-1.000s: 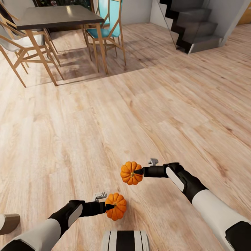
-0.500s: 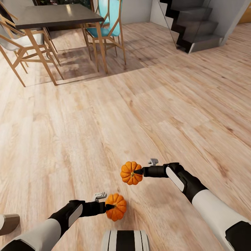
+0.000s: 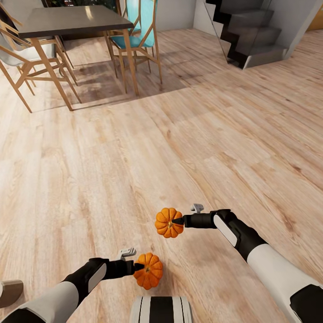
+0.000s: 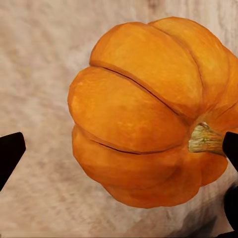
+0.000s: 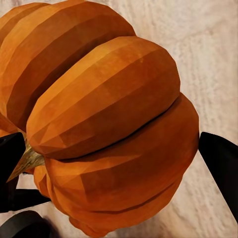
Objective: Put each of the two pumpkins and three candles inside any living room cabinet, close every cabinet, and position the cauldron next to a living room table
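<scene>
My left gripper (image 3: 137, 267) is clamped on a pumpkin (image 3: 148, 271), its fingers (image 4: 11, 153) at either flank, the stem (image 4: 204, 139) beside one tip. My right gripper (image 3: 179, 220) grips the second pumpkin (image 3: 168, 222), just beyond and right of the first. Both hang over the plank floor (image 3: 134, 170), well short of the dining table (image 3: 72, 20) and chairs (image 3: 139, 38); stairs (image 3: 251, 31) stand right of that table.

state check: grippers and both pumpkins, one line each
left gripper: shut on left pumpkin, held above the floor
right gripper: shut on right pumpkin, held above the floor
left pumpkin: gripped at the stem end, tipped sideways
right pumpkin: gripped at the stem end, tipped sideways
wooden floor: bare around both arms
</scene>
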Available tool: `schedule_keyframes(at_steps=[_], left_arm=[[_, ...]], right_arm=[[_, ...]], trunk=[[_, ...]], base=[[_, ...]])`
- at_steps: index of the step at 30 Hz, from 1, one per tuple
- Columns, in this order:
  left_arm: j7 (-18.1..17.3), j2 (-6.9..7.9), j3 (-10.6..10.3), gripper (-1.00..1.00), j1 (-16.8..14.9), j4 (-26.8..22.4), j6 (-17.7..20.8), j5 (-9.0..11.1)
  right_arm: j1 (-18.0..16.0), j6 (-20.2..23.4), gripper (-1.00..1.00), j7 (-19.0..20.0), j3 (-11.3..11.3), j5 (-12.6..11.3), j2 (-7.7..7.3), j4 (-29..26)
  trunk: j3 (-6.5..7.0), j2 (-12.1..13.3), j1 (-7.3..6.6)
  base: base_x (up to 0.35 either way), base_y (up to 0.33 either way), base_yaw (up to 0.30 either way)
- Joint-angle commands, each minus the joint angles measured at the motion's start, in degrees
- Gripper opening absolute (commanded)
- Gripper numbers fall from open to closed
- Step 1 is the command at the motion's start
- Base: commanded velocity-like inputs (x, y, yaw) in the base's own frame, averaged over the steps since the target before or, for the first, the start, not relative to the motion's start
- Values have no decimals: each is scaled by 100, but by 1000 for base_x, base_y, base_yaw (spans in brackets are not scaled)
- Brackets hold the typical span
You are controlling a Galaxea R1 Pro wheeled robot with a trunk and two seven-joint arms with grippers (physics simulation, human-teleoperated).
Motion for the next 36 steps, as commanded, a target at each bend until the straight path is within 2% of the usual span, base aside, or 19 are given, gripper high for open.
schedule_keyframes(at_steps=[1, 11, 26, 36], left_arm=[[9, 4, -20, 100, -1, -10, -14, 41], [22, 4, -20, 100, -1, -12, -120, 58], [19, 4, -20, 100, -1, -14, -121, 58], [22, -1, -24, 100, -1, -14, -121, 54]], right_arm=[[-4, 16, -100, 4, 16, -21, -5, -4], [-4, 15, -100, 4, 16, -23, -5, -4], [-4, 16, -100, 5, 16, -21, -5, -4], [-2, 8, -100, 6, 16, -23, -5, -4]], trunk=[[-4, -2, -1], [-4, -2, -1], [-336, -22, 38], [-336, -22, 38]], base=[[0, 0, 0], [0, 0, 0], [0, 0, 0], [0, 0, 0]])
